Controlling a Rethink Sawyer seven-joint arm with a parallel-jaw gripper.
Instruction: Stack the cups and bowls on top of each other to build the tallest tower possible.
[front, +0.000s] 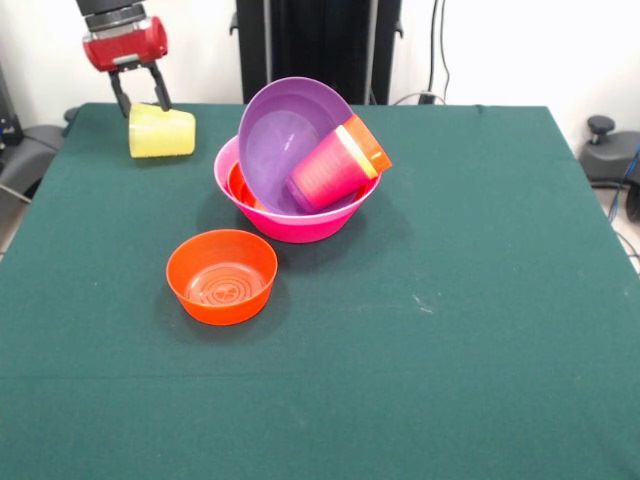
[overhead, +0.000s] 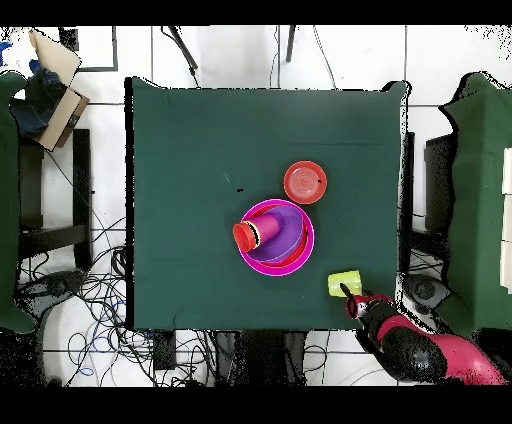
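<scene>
A dark green cloth (front: 450, 350) is covering the whole table. Black cables (overhead: 90, 300) are sprawling over the white tiled floor (overhead: 230, 60) beside it, and an open cardboard box (overhead: 55, 85) is sitting off one corner. Green-draped furniture (overhead: 480, 190) is standing alongside.

Sawyer arm, wrist end: glossy red housing with rounded corners, topped by a black ribbed cylindrical section. Gripper (front: 144, 100): two slim black fingers (front: 160, 90) set under a small pale mounting plate. Overhead view: bulbous red and black arm segments, red shell (overhead: 455, 358) over a black joint, narrowing towards the gripper (overhead: 350, 294).
</scene>
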